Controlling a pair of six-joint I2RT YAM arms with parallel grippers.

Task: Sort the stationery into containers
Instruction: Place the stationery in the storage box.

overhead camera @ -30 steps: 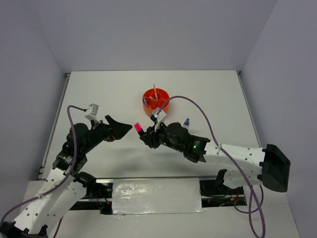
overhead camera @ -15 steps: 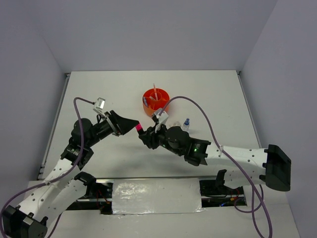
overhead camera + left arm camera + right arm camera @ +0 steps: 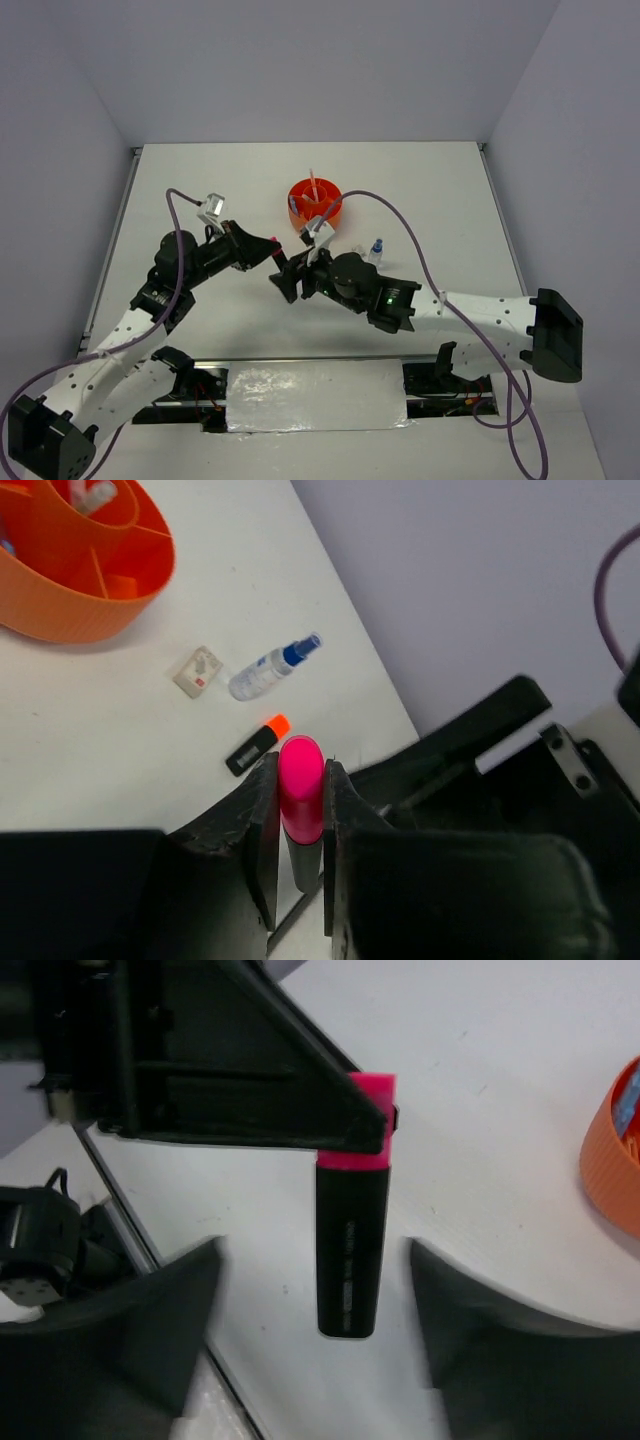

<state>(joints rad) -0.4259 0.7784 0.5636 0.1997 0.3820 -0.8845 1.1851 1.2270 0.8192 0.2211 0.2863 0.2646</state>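
Note:
My left gripper (image 3: 300,768) is shut on the pink cap end of a black highlighter (image 3: 301,805) and holds it in the air above the table. In the right wrist view the highlighter's black body (image 3: 351,1260) hangs free between the wide-apart fingers of my right gripper (image 3: 315,1252), which is open and touches nothing. From above, the left gripper (image 3: 266,249) and right gripper (image 3: 284,279) meet near the table's middle. The orange tub (image 3: 314,203) stands just behind them, with pens upright in it. An orange-ended highlighter (image 3: 256,748), a blue-capped bottle (image 3: 270,668) and a white eraser (image 3: 198,670) lie on the table.
The bottle (image 3: 376,247) lies right of the tub, close to the right arm's wrist. The tub's rim (image 3: 612,1165) is at the right edge of the right wrist view. Grey walls enclose the white table on three sides.
My left gripper moved right and closed on the highlighter's pink end. My right gripper opened, let go of the black body and rose a little.

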